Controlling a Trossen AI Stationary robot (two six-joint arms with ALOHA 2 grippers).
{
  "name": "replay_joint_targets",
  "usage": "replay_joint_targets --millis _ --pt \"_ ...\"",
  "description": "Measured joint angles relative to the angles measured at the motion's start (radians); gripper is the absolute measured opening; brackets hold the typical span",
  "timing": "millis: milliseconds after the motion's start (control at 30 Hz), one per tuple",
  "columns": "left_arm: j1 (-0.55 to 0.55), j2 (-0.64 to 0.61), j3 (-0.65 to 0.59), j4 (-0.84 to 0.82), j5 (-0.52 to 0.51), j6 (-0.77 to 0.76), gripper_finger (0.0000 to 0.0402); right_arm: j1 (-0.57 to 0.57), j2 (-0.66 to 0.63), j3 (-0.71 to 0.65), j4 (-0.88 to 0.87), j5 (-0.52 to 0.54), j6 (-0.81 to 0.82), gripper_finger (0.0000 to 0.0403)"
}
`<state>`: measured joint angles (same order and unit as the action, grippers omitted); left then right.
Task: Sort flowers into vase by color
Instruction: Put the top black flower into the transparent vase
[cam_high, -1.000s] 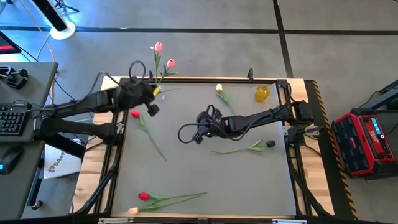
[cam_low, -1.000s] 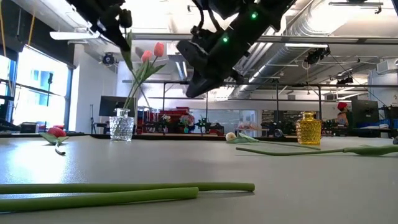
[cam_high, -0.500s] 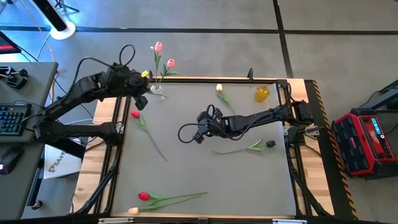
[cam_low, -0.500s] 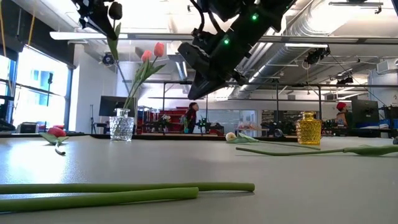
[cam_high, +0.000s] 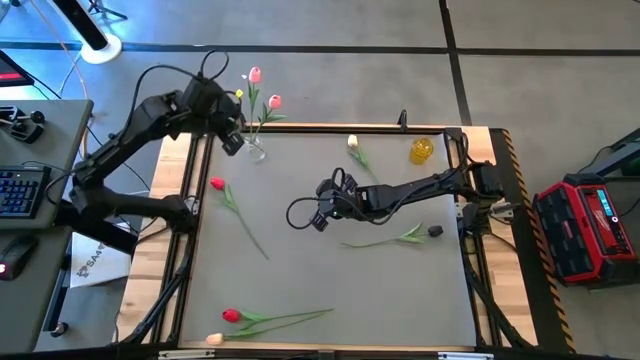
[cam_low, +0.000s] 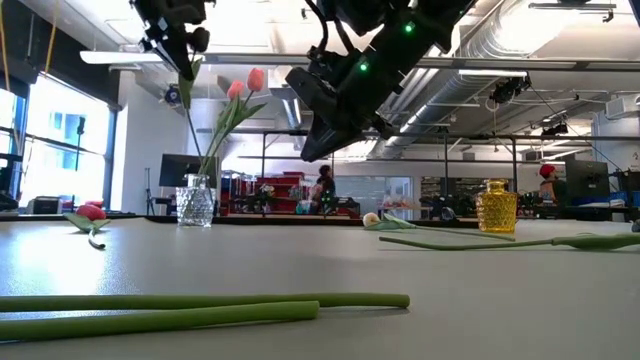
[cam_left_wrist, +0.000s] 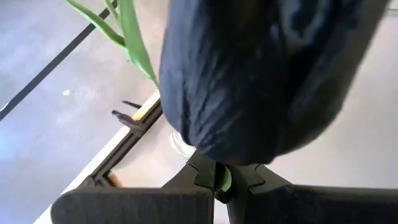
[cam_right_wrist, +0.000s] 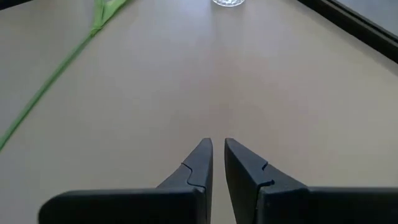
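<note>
partly legible lettering, "SA…", on the white box at the left

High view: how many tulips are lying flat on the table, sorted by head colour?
Red-headed long-stemmed tulips: 2
Cream-headed long-stemmed tulips: 2
Near-black-headed long-stemmed tulip: 1
Total lying flat: 5
</note>
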<state>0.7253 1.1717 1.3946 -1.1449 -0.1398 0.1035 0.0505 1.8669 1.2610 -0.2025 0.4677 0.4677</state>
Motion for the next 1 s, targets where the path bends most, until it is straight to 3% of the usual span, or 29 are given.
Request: replay_joint_targets --millis 433,733,1000 --pt "0.052 0.085 0.276 -0.210 0.000 0.043 0.0000 -0.005 0.000 0.000 0.000 -0.007 -0.004 0.0028" --pt "0.069 0.113 0.298 -0.268 0.000 0.058 0.0000 -0.014 0.000 0.000 0.000 -0.026 -0.004 0.0028" --pt "0.069 0.147 0.298 -0.198 0.000 0.054 0.0006 -0.018 0.000 0.000 -0.001 -0.035 -0.004 0.0028"
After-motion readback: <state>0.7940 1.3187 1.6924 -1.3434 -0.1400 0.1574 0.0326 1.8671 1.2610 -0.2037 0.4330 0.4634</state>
